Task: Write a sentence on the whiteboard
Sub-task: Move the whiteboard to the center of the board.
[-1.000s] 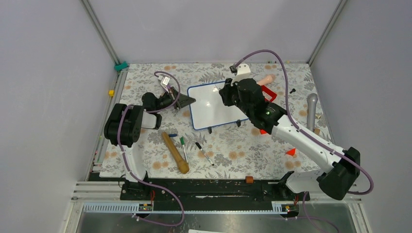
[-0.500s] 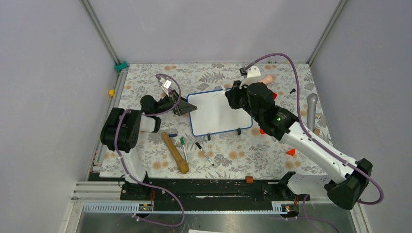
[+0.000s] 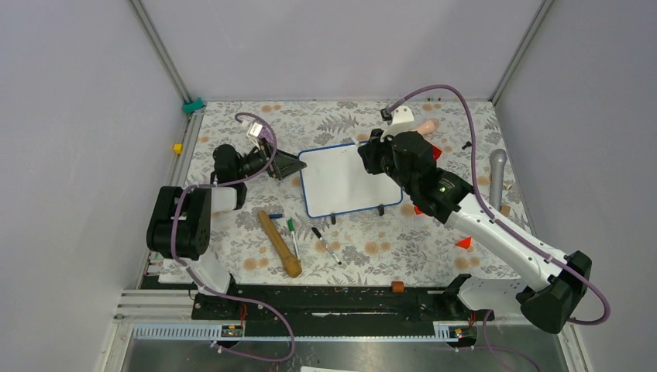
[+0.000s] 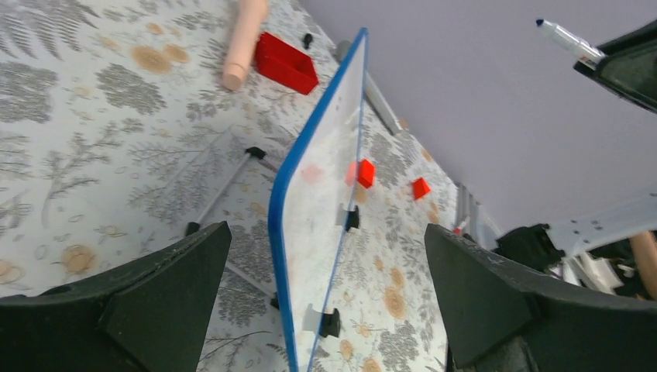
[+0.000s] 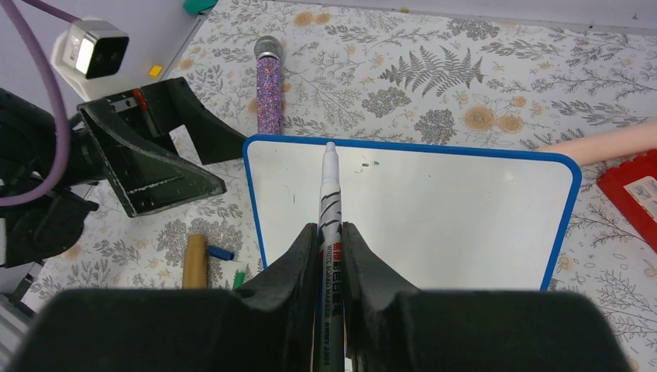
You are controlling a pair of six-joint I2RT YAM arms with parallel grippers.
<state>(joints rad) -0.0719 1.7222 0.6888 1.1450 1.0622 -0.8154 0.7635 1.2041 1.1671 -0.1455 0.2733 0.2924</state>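
Top external: right arm (image 3: 480, 221) reaches over whiteboard (image 3: 341, 182), jaws clamping marker (image 5: 327, 194); left jaws apart.

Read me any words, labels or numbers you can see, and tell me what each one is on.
"WHITE BOARD MARKER", seemingly, in small print on the marker barrel.
Whiteboard: no words, only two tiny dark marks.
Red box: a white label, too blurred to read.

Blk/wht arms (image 3: 496, 229), purple cables (image 3: 435, 87)
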